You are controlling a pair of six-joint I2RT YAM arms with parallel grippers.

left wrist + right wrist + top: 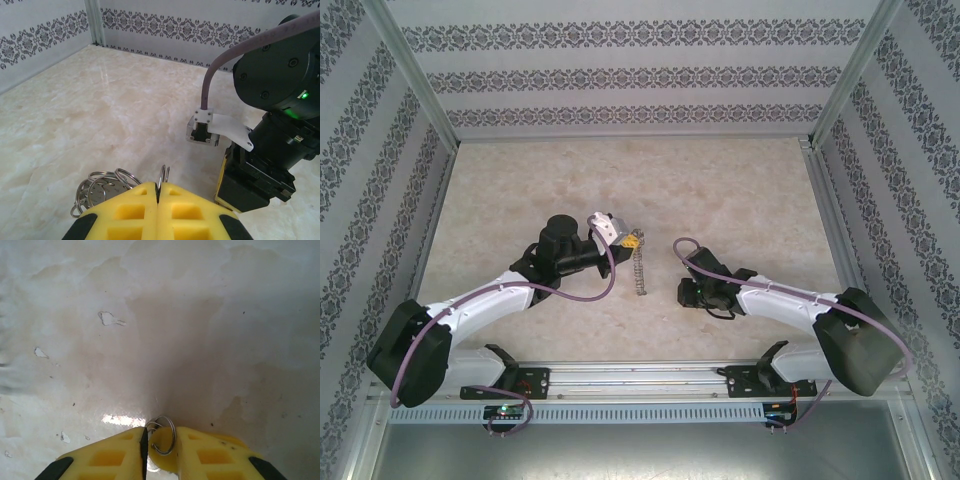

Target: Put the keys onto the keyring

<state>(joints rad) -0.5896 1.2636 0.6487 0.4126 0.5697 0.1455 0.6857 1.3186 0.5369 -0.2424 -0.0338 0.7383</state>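
Thin keyring point(640, 270) clenched in left claw point(157, 192); right claw's point(160, 440) hold on small ring point(172, 432) unclear.

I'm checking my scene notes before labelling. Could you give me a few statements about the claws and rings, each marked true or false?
1. The left claw is shut on a thin metal ring. True.
2. The right claw is wide open and empty. False: a small ring sits between its close-set fingers.
3. A cluster of rings shows beside the left claw. True.
4. The tabletop is dark wood. False: it is pale and marble-like.
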